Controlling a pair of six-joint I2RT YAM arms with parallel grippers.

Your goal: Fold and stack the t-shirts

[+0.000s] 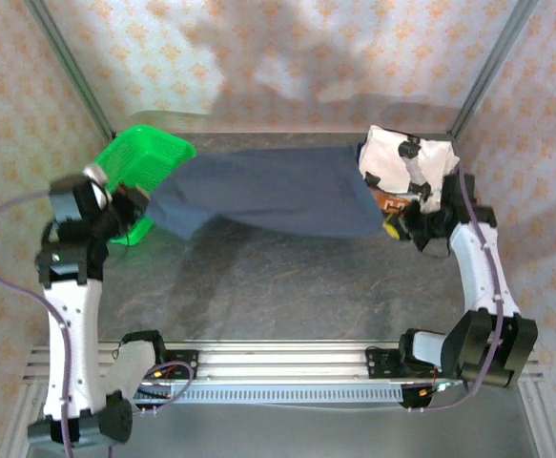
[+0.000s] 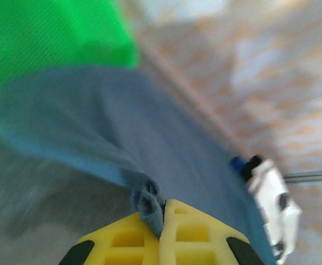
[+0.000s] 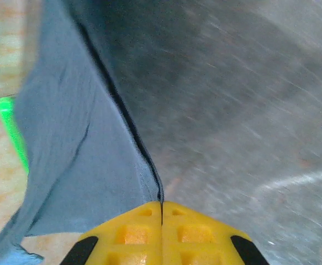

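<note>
A slate-blue t-shirt (image 1: 268,191) hangs stretched above the table between both grippers. My left gripper (image 1: 131,202) is shut on its bunched left end; in the left wrist view the yellow fingers (image 2: 194,234) pinch a fold of the blue cloth (image 2: 149,207). At the shirt's right end, my right gripper (image 1: 392,227) is shut on the edge, and the hem (image 3: 149,182) runs into the closed jaws of that gripper (image 3: 161,208). A white t-shirt with black patches (image 1: 408,164) lies at the back right. A bit of brown-orange cloth (image 1: 384,201) peeks out under it.
A green plastic mesh basket (image 1: 142,164) stands tilted at the back left, just behind the left gripper, and also shows in the left wrist view (image 2: 39,49). Grey table surface (image 1: 278,277) lies below the shirt. Papered walls close in the back and both sides.
</note>
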